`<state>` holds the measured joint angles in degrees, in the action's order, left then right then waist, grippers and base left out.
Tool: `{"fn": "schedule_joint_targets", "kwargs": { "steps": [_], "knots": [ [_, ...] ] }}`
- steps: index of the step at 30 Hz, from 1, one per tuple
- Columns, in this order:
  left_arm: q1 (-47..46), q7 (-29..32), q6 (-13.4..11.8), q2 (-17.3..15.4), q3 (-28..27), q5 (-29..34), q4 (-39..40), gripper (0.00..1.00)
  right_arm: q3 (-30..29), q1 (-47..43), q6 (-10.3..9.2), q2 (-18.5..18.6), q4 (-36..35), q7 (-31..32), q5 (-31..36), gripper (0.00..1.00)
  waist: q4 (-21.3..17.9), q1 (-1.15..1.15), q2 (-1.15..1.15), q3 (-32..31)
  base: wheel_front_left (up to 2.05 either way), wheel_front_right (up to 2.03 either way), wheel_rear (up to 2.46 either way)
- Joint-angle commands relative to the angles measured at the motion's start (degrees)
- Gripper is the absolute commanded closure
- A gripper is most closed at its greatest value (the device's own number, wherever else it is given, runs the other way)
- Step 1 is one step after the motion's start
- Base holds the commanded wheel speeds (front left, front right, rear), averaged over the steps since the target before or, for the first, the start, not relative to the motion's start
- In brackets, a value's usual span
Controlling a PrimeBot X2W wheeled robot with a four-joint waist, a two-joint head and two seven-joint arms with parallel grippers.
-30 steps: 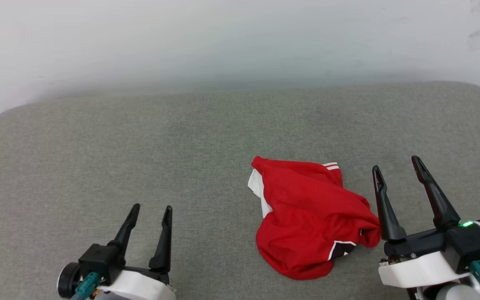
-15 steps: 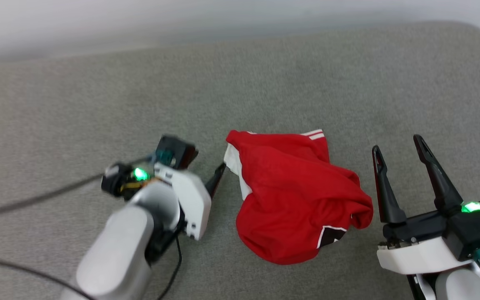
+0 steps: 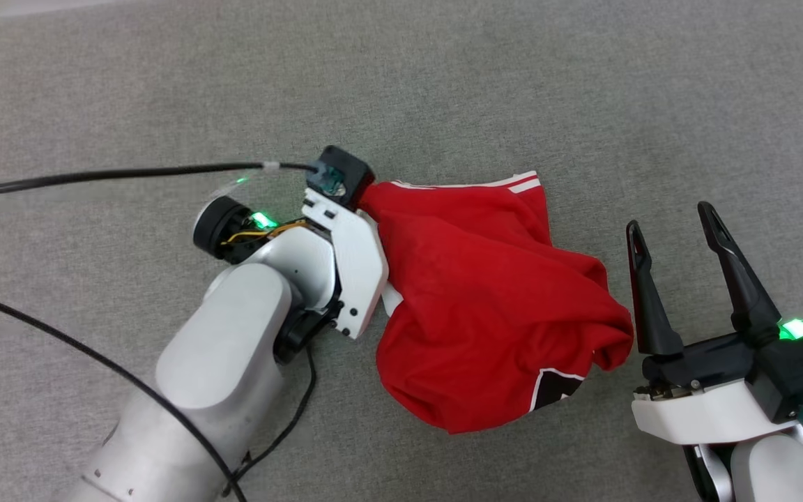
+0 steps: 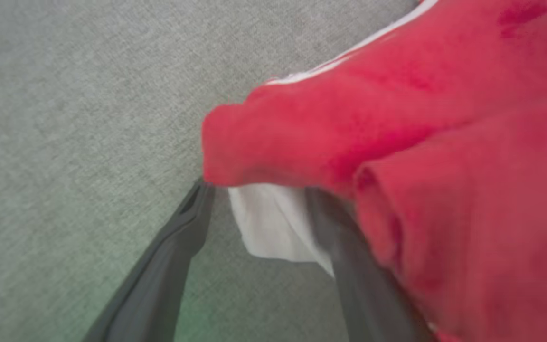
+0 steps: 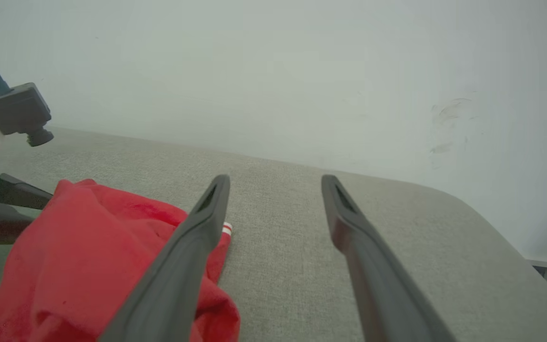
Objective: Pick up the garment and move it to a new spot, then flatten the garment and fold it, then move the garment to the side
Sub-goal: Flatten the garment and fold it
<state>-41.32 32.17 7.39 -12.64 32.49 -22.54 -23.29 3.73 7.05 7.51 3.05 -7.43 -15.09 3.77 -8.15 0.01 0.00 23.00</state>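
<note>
The garment (image 3: 485, 300) lies crumpled on the grey cushion, red with a striped trim at its far edge and a black, white-edged patch (image 3: 555, 387) near its front. My left arm's wrist (image 3: 342, 258) reaches in from the lower left and presses against the garment's left edge, hiding its own fingers there. In the left wrist view my left gripper (image 4: 257, 187) is open, its jaws straddling a white fold and the red edge of the garment (image 4: 397, 118). My right gripper (image 3: 671, 217) stands open just right of the garment, touching nothing. The right wrist view shows it (image 5: 276, 179) beside the garment (image 5: 64, 247).
A grey fabric surface (image 3: 95, 104) spreads all around. Black cables (image 3: 95, 174) run from the left arm across the left side. In the right wrist view a white wall (image 5: 273, 71) rises behind the surface's rounded far edge (image 5: 482, 204).
The head camera has tilted down. My left arm swung from the lower left across to the garment's left edge, jaws still open. The right gripper moved down and a little sideways, still open.
</note>
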Motion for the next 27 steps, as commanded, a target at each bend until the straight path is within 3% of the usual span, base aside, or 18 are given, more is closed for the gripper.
{"fn": "schedule_joint_targets", "kwargs": {
  "steps": [1, 2, 5, 11, 17, 27],
  "knots": [
    [0.8, 1.1, 0.1, 0.4, 1.4, -0.6, -1.5, 0.05, 0.0, 0.8, -0.04, -0.2, 0.0, -0.1, 0.3, 0.0, 0.1, -0.01, 0.0, 0.3, 0.0, 0.0, 0.0],
    [1.0, 1.8, 0.1, 0.5, 2.8, -0.9, -2.1, 0.99, 0.0, 1.0, -0.04, -0.2, 0.1, -0.1, 0.4, 0.0, 0.3, -0.01, 0.0, 0.4, 0.0, 0.0, 0.0],
    [1.4, 1.6, 0.2, -0.2, 5.4, -2.1, -2.7, 1.0, -0.1, 1.2, -0.04, -0.2, 0.3, -0.1, 0.5, 0.0, 0.9, -0.01, 0.0, 0.2, 0.0, 0.0, 0.0],
    [2.5, -4.4, -0.4, -1.2, 4.6, -2.0, -3.6, 1.0, 0.6, 0.6, -0.04, -0.2, 1.4, -0.1, 0.7, 0.0, 2.6, -0.01, 0.0, -2.8, 0.0, 0.0, 0.0],
    [8.3, -10.7, -2.7, -3.2, 2.7, -2.7, 0.6, 1.0, 0.4, -1.2, -0.03, -0.2, 2.4, -0.1, 0.6, 0.0, 4.5, -0.01, 0.0, -8.0, 0.0, 0.0, 0.0],
    [16.4, -17.9, -10.7, -12.8, -7.5, -4.4, 10.7, 1.0, 1.0, -3.1, -0.03, -0.1, 2.8, -0.1, 0.4, 0.0, 7.2, -0.01, 0.0, -12.0, 0.0, 0.0, 0.0]
  ]
}}
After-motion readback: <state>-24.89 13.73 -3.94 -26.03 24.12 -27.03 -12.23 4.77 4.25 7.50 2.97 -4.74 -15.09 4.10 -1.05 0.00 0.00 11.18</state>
